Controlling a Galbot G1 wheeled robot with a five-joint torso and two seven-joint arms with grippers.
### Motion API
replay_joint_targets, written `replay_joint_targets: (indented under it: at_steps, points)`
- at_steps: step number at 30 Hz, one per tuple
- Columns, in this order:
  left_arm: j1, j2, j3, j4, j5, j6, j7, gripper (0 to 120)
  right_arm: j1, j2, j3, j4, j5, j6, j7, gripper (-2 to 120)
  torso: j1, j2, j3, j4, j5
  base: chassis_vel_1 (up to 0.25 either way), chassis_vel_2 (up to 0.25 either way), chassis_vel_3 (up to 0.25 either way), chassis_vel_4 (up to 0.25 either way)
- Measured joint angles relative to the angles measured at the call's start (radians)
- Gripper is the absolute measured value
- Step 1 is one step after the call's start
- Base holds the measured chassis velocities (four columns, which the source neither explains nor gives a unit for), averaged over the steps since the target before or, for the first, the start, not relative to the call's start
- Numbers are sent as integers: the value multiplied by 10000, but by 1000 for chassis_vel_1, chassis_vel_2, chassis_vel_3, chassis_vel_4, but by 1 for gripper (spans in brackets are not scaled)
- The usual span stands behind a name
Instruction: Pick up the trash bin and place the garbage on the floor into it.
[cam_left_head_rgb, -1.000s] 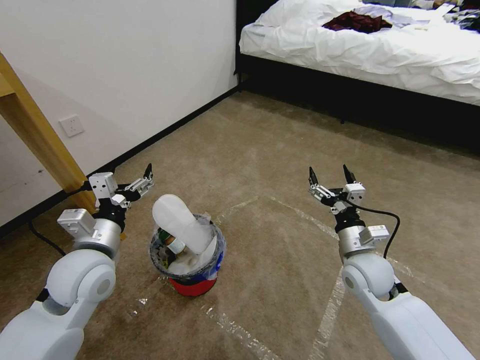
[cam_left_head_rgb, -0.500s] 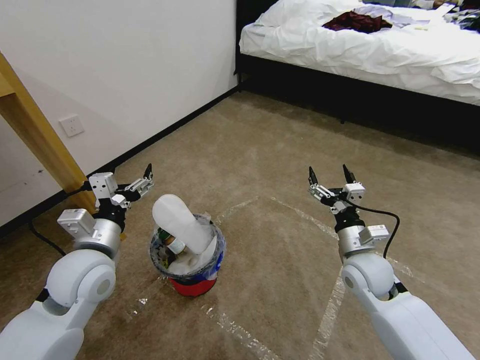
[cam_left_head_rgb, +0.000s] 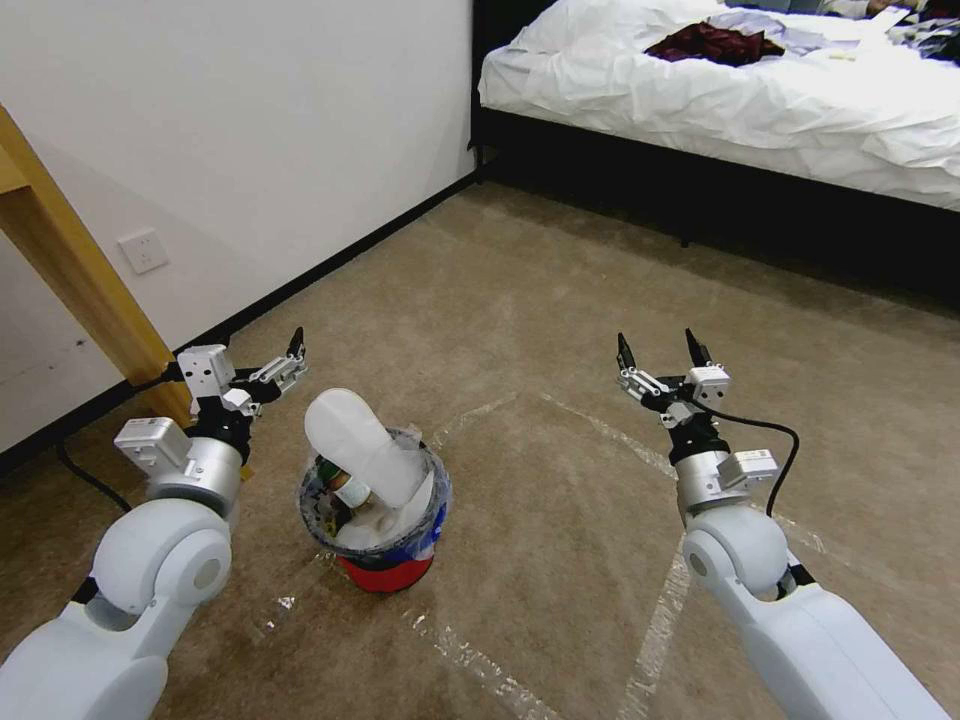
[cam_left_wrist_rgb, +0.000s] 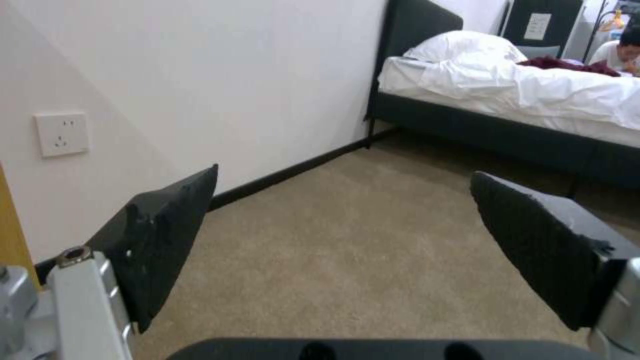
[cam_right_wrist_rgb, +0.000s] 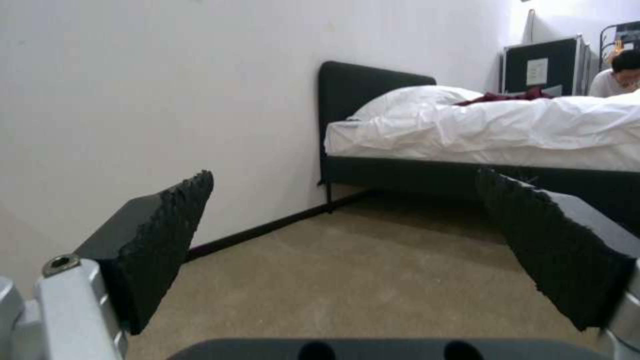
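Both tools hang wide and empty, the left tool just beside the trash bin, the right tool well apart. The white slipper juts past the rim; a careless grab could tip it out.

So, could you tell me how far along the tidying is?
Mostly done: the trash bin stands on the floor, stuffed with a white slipper and bottles. Nothing is in hand; left gripper and right gripper hover open. No litter left in sight.

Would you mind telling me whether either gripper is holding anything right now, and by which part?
Nothing is held. The left gripper and the right gripper are both open and empty above the floor; the trash bin stands untouched.
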Motion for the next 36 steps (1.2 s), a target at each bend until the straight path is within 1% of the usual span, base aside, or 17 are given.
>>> replay_joint_targets:
  at_steps: [36]
  points:
    - [1, 1, 0, 0, 0, -1, -1, 100, 2, 0, -1, -1, 0, 0, 0, 100, 0, 0, 0, -1, 0, 0, 0, 0, 0]
